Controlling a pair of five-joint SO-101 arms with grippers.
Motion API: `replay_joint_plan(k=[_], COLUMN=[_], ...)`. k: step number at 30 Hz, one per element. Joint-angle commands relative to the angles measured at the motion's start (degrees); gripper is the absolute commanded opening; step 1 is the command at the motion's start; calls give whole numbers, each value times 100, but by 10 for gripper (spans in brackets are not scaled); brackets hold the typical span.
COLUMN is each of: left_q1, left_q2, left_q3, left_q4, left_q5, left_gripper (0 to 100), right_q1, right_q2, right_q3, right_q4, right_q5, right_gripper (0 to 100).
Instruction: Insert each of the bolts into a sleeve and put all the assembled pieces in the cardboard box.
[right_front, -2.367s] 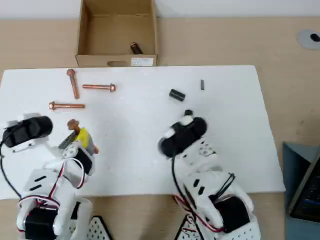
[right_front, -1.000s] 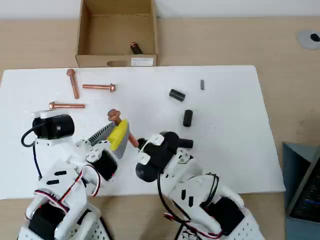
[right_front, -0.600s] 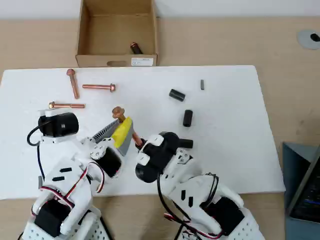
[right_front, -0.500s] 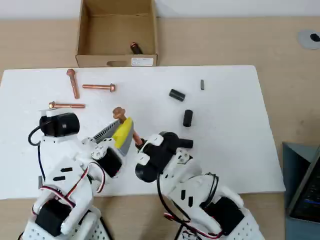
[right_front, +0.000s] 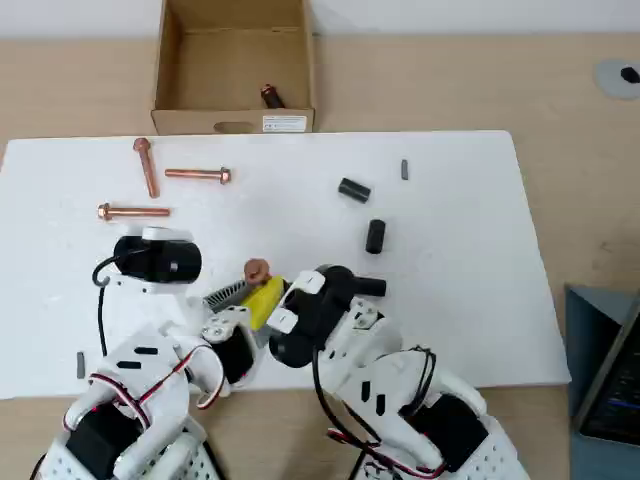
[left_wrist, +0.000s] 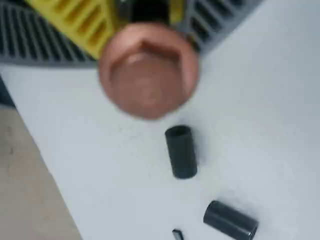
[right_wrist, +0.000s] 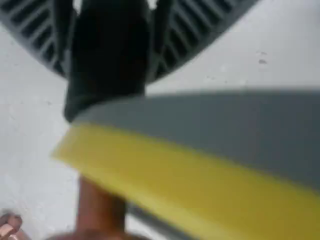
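Observation:
My left gripper (right_front: 256, 292) is shut on a copper bolt (right_front: 257, 270), whose hexagonal head (left_wrist: 148, 70) sticks out past the yellow and grey fingers. My right gripper (right_wrist: 107, 50) is shut on a black sleeve (right_wrist: 106, 55) and sits right beside the left one at the mat's front middle. The bolt's shaft (right_wrist: 100, 210) lies just in front of that sleeve, with the yellow finger (right_wrist: 165, 170) across between them. Three more bolts (right_front: 147, 166), (right_front: 198, 175), (right_front: 133, 212) lie at the mat's back left. Three loose sleeves (right_front: 353, 189), (right_front: 375, 236) lie mid-mat.
The cardboard box (right_front: 170, 60) stands behind the white mat (right_front: 470, 280) and holds one assembled piece (right_front: 271, 96). A small dark pin (right_front: 404, 170) lies near the mat's back right. A small grey piece (right_front: 80, 364) lies at the front left.
My left arm has swung the bolt down and to the right, close against the right gripper. The right arm has kept still with its sleeve.

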Motion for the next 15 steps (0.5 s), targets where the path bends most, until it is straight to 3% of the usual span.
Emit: replay_joint_plan(k=[1, 6, 12, 15], left_q1=[88, 26, -396, -492], left_q2=[-31, -22, -13, -13], left_q3=[-281, -281, -325, -343], left_q4=[88, 88, 88, 88], left_q5=[-167, -457, -475, -475], left_gripper=[1, 7, 163, 173], right_q1=[-4, -4, 4, 4], right_q2=[-716, -716, -716, -716], right_q3=[-84, -84, -75, -66], right_q4=[-167, -167, -167, -167], right_q5=[-9, -9, -9, -9], right_gripper=[9, 9, 9, 9])
